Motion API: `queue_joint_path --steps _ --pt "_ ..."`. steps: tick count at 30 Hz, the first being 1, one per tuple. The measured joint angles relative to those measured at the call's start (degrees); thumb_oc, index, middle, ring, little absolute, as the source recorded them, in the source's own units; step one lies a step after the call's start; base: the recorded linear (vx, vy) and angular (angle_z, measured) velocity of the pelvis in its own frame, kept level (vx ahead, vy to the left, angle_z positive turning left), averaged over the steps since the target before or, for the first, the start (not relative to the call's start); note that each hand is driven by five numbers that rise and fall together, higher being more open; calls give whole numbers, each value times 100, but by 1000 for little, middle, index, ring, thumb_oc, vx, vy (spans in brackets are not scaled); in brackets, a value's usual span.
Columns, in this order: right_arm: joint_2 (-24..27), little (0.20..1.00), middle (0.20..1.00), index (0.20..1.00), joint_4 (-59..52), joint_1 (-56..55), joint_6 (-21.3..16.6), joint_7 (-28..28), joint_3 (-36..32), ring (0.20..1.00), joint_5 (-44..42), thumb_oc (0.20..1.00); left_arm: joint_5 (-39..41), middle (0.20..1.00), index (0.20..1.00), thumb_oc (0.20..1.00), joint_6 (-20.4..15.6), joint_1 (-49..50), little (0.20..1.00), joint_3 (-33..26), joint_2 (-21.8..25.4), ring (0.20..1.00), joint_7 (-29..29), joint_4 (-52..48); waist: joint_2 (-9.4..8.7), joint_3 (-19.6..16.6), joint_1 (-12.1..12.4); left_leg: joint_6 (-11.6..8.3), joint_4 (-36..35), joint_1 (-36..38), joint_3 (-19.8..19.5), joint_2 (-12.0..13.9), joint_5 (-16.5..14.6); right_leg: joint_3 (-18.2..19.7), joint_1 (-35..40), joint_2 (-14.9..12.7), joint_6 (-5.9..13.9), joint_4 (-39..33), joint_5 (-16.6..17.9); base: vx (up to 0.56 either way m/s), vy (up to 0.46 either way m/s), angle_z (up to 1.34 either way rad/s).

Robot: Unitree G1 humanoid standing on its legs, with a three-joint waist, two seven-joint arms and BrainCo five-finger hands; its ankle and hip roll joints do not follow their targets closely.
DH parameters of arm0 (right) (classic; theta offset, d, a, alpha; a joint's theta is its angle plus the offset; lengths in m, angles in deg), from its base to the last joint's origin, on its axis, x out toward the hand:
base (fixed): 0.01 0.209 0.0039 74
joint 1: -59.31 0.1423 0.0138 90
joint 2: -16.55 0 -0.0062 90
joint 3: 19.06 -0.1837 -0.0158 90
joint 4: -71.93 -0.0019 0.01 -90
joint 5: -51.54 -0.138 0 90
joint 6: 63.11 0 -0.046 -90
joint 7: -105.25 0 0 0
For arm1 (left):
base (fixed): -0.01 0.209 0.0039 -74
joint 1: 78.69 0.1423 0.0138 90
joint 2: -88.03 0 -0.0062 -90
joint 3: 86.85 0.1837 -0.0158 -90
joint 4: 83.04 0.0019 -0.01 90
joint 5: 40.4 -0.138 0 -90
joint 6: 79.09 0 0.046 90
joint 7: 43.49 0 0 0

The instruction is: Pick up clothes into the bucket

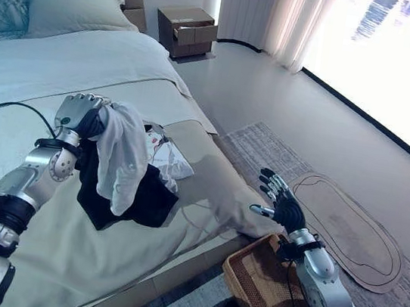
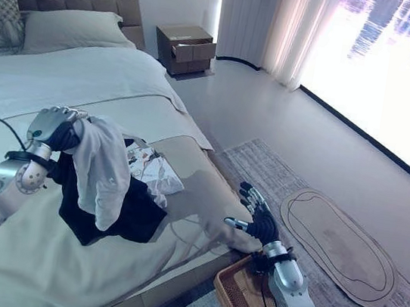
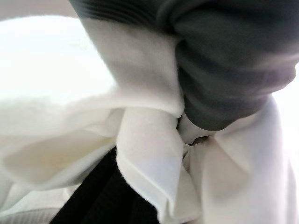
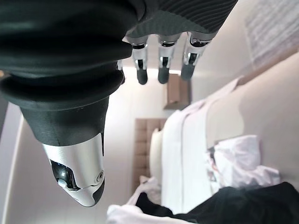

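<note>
The wide bed with pale grey-green bedding [image 1: 59, 270] carries the laundry. The brown woven wicker basket [image 1: 252, 282], which serves as the bucket, stands on the grey rug [image 1: 267, 143] beside the bed's near corner, toward your right.

The white cotton garment [image 1: 122, 153] hangs from the left robot hand [image 1: 79, 111], lifted off the bedding, its long axis running roughly straight down from the grasp. A black cloth garment [image 1: 144, 204] hangs with it behind and below; its lower part appears to touch the bed. The left wrist view confirms white folds bunched against the dark cover, with black cloth beneath. The left robot hand's fingers are curled round the white garment's upper end; whether they also pinch the black one cannot be told.

A crumpled white patterned garment [image 1: 165, 155] lies on the bed just beside the hanging pair, on the basket side.

The right robot hand [image 1: 280, 202] hovers above the basket's far rim with fingers straight and spread, grasping nothing.

The deciding relation: the basket lies to the right of the loaded left robot hand and lower, beyond the bed edge. You should expect the left robot hand to lower the white garment and let go over the bed. The right robot hand is nearer the basket, the left nearer the clothes.
</note>
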Motion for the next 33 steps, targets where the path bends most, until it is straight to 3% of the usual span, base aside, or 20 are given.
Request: queue_joint_path --steps 7,11,13,16,17,20,21,22,23,25,29,33 --pt "5 1000 1000 1000 15 -123 -6 -16 33 1000 -9 1000 -392 200 200 200 13 -95 200 824 -110 200 104 552 -6 -2 -80 -2 7 -70 72 0 1 92 -140 19 2 3 7 -61 10 -5" --pt "52 1000 1000 1000 18 -92 -30 -100 79 1000 -158 1000 -487 200 200 200 34 -453 200 1252 -267 200 219 879 -67 11 -161 -46 242 -633 40 -24 39 114 -638 -28 9 159 42 -270 18 0" --pt "106 1000 1000 1000 18 17 -47 -158 107 1000 -182 1000 -484 200 200 200 84 -878 200 1548 -329 200 285 1003 -106 225 -178 -44 573 -1074 -31 -49 34 127 -1009 -79 9 383 80 -301 51 10" --pt "244 1000 1000 1000 -41 384 -128 -254 165 1000 -229 1000 -459 200 200 200 209 -1714 200 1790 -499 200 474 1293 -169 826 -336 -17 1225 -1840 -54 -105 -16 249 -1756 -195 13 975 81 -222 65 3" --pt "391 1000 1000 1000 -44 673 -179 -259 160 1000 -226 1000 -459 200 200 200 229 -2231 200 1871 -467 200 558 1389 -148 1238 -312 9 1735 -2311 -124 -94 -277 330 -2163 -229 36 1292 -39 -101 44 -9" --pt "428 1000 1000 1000 59 876 -219 -432 101 1000 -222 1000 -456 200 200 200 297 -2488 200 1830 -469 200 669 1426 -176 1640 -579 10 2256 -2985 -67 -115 -388 489 -2715 -274 55 1421 -64 -169 68 -13" --pt "451 1000 1000 1000 103 895 -279 -509 30 1000 -209 1000 -456 200 200 200 328 -2618 200 1830 -455 200 735 1439 -179 1868 -627 111 2579 -3286 -36 -36 -576 572 -2972 -276 82 1554 -83 -88 31 -23" --pt "456 1000 1000 1000 175 818 -285 -550 -7 1000 -206 1000 -456 200 200 200 349 -2669 200 1822 -438 200 759 1432 -177 1940 -634 108 2661 -3427 9 -8 -625 589 -3109 -258 125 1559 -116 -135 49 -40" --pt "451 1000 1000 1000 273 789 -289 -642 -100 1000 -206 1000 -458 200 200 200 385 -2797 200 1824 -407 200 798 1419 -128 2014 -606 128 2805 -3762 47 105 -638 614 -3540 -224 99 1998 -240 -53 21 -29" --pt "445 1000 1000 1000 368 585 -290 -742 -177 1000 -204 1000 -458 200 200 200 448 -2990 200 1825 -390 200 847 1439 -244 2173 -637 85 3150 -4085 43 26 -706 708 -3927 -256 21 2560 -395 -71 19 -11" --pt "449 1000 1000 1000 500 426 -312 -881 -417 1000 -209 1000 -459 200 200 200 565 -3150 200 1835 -224 200 914 1491 -231 2263 -815 105 3430 -4638 -19 110 -744 748 -4415 -185 20 2683 -394 -49 21 -6" --pt "439 1000 1000 1000 495 402 -334 -889 -550 1000 -212 1000 -458 200 200 200 632 -3290 200 1835 -217 200 955 1577 -231 2264 -823 121 3484 -4759 13 96 -745 768 -4562 -182 9 2727 -386 1 3 -1"
